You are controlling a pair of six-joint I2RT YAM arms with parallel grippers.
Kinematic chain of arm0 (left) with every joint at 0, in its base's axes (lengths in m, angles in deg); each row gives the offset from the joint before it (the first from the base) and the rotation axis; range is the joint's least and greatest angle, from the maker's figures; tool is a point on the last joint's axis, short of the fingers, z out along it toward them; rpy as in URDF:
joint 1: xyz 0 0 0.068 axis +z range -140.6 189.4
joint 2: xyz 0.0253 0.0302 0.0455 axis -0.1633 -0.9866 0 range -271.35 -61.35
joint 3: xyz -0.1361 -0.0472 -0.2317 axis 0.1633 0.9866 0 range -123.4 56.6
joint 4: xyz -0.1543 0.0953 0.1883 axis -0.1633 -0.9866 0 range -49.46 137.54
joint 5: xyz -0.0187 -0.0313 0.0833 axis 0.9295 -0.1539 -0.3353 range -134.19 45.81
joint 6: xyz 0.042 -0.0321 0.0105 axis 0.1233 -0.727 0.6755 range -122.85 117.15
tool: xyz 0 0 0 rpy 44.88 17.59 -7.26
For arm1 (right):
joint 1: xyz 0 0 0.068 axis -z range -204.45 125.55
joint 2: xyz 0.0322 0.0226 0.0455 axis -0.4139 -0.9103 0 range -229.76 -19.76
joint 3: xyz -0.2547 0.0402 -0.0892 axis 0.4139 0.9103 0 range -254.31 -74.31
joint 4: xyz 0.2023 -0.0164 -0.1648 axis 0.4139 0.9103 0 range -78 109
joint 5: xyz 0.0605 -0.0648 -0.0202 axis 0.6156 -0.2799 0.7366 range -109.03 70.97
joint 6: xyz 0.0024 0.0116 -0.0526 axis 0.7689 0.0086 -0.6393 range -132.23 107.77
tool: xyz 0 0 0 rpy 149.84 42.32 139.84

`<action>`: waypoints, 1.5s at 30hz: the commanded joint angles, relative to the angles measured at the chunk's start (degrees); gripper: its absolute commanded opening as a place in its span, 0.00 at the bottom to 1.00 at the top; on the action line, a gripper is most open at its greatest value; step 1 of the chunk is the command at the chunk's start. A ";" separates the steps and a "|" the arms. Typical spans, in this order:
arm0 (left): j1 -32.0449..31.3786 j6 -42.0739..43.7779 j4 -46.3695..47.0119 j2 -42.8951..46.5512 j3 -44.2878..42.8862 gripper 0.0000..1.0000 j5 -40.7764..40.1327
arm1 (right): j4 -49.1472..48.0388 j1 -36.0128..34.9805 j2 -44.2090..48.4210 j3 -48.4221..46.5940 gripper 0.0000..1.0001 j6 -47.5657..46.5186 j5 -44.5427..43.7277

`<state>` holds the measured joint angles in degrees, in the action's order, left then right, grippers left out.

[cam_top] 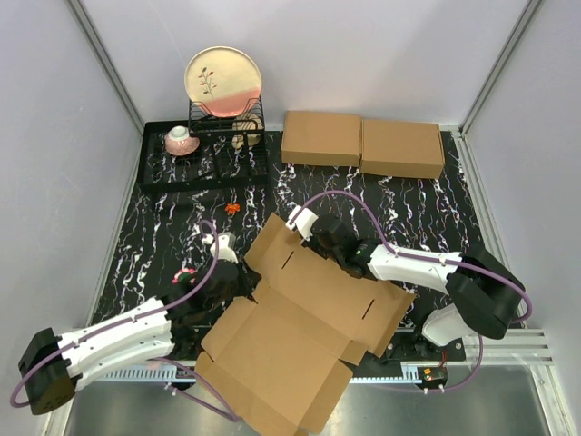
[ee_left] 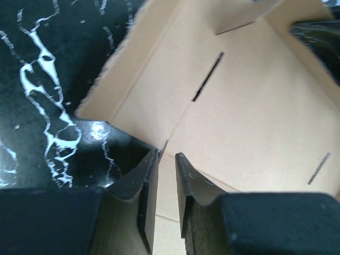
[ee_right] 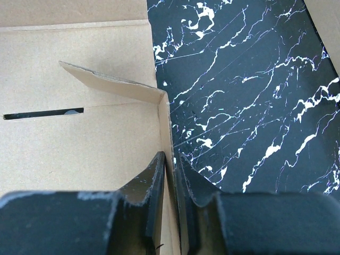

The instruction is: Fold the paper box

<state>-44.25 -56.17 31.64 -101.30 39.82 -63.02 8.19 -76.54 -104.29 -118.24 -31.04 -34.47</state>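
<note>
Now — paper box (cam_top: 290, 336): an opened brown cardboard sheet with flaps and slots, lying at the near middle of the table (cam_top: 408, 195) between the two arms; its near corner hangs past the table's near edge.
Right gripper (ee_right: 171, 159): clenched on an upright flap at the box's far right edge, the board pinched between both fingers.
Left gripper (ee_left: 167, 162): at the box's left edge, fingers drawn close at the corner of a raised flap — whether they pinch it, I cannot tell.
Flat boxes (cam_top: 361, 145): two brown ones side by side at the far edge.
Rack (cam_top: 227, 123): far left, holding an upright plate (cam_top: 223, 80); a cup (cam_top: 180, 139) just beside it.
</note>
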 commanded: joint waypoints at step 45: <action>-6.47 2.17 4.91 -4.44 1.04 0.34 -0.86 | -0.23 -0.99 -1.69 -2.49 0.20 1.49 1.20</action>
<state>-50.59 -55.77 31.66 -104.05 41.07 -67.09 8.45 -76.65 -106.08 -118.94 -30.18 -33.31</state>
